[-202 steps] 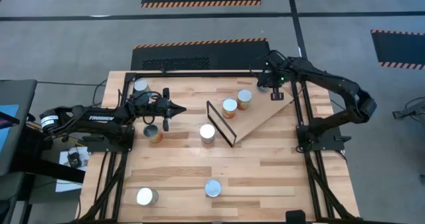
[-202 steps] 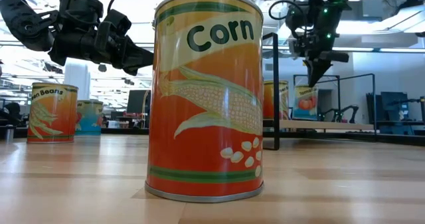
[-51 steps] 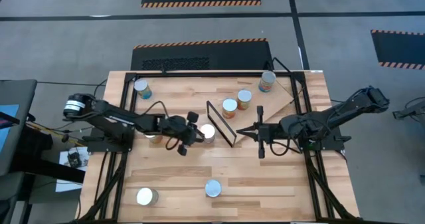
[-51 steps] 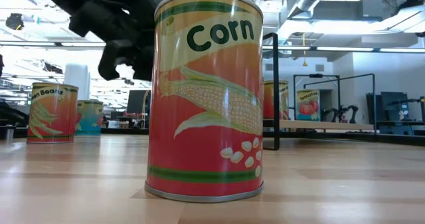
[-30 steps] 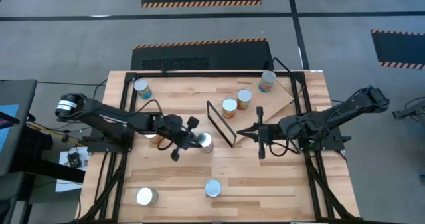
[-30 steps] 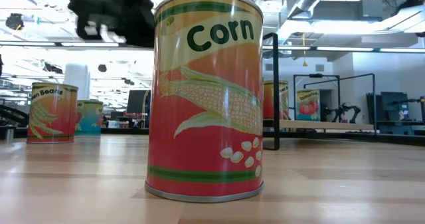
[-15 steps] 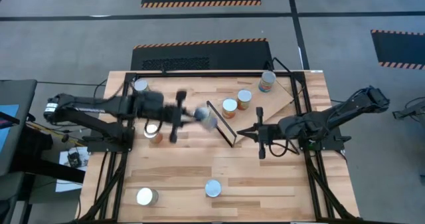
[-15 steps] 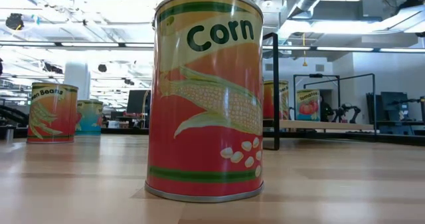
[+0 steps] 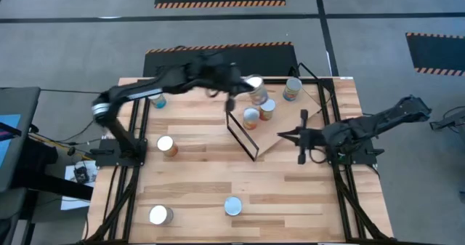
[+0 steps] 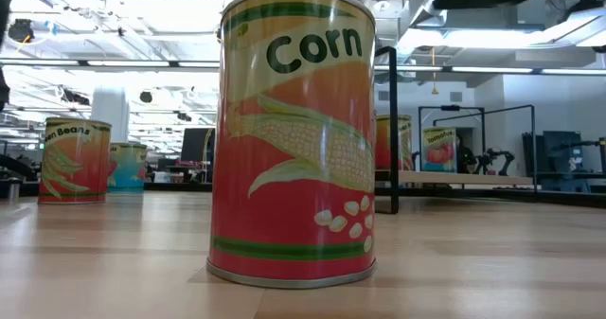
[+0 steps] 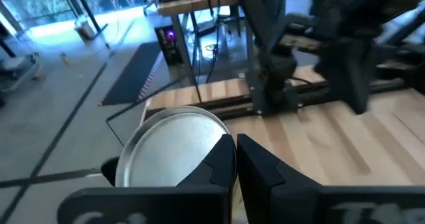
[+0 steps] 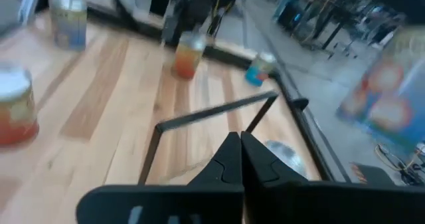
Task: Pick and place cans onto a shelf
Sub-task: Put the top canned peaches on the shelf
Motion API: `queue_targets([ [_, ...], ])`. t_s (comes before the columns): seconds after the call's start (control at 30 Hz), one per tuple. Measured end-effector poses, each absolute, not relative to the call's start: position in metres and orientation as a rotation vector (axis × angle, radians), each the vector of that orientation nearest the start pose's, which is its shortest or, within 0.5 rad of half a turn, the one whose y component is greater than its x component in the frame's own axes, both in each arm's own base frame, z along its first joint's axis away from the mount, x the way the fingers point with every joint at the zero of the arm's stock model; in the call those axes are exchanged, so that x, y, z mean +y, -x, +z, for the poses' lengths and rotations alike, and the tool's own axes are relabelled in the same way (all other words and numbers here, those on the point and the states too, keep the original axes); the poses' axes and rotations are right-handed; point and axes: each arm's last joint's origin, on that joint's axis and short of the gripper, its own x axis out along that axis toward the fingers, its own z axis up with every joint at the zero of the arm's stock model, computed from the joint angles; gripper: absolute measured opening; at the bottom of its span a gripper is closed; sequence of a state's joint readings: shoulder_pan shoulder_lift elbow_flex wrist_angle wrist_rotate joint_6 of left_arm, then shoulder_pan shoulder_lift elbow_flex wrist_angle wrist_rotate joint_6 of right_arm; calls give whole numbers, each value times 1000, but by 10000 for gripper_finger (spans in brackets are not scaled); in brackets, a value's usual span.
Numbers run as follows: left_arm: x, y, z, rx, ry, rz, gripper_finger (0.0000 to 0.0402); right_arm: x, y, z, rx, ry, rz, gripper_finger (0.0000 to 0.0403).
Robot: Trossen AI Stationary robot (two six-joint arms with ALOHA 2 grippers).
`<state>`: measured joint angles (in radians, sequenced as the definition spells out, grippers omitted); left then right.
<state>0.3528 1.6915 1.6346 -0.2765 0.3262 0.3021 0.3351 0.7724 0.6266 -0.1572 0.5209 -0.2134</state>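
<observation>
The left end effector [image 9: 243,85] has swung up from mid-table and now carries a can [image 9: 256,89] over the far end of the shelf [image 9: 287,132], clamped tight, so placement looks imminent. Three cans sit on the shelf, four more stand on the table [image 9: 196,187], eight in all. The right end effector [image 9: 290,135], pinched shut and empty, has backed off beside the shelf.

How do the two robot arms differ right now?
The left gripper carries a can in the air near the shelf; the right gripper holds nothing. The left arm stretches far across the table; the right arm stays near its own side. Both have their fingers shut.
</observation>
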Motion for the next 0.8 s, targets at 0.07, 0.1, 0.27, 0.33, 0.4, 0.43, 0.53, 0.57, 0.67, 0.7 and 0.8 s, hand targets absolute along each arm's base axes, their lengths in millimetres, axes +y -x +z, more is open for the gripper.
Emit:
queue_targets([
  [0.07, 139, -389, 376, 310, -166, -6, 0, 39, -157, 282, 254, 317, -163, 4],
  [0.1, 145, -399, 372, 313, -152, 0, 0, 38, -153, 281, 244, 313, -164, 4],
  [0.27, 163, -437, 354, 286, -94, 30, 0, 37, -140, 282, 185, 311, -149, 4],
  [0.33, 166, -449, 348, 266, -86, 46, 0, 37, -136, 283, 175, 324, -142, 4],
  [0.4, 166, -460, 336, 271, -72, 54, 0, 38, -133, 285, 162, 346, -146, 4],
  [0.43, 166, -465, 329, 276, -64, 63, 0, 38, -132, 286, 159, 356, -148, 4],
  [0.53, 165, -477, 314, 284, -53, 100, 0, 39, -129, 287, 153, 379, -151, 4],
  [0.57, 165, -480, 311, 277, -56, 109, 0, 40, -129, 287, 152, 383, -147, 4],
  [0.67, 164, -487, 301, 283, -64, 155, 0, 40, -129, 286, 154, 391, -141, 4],
  [0.7, 165, -489, 296, 292, -65, 168, 0, 40, -129, 286, 156, 393, -140, 4],
  [0.8, 165, -495, 283, 301, -63, 177, 0, 40, -129, 286, 156, 393, -142, 4],
])
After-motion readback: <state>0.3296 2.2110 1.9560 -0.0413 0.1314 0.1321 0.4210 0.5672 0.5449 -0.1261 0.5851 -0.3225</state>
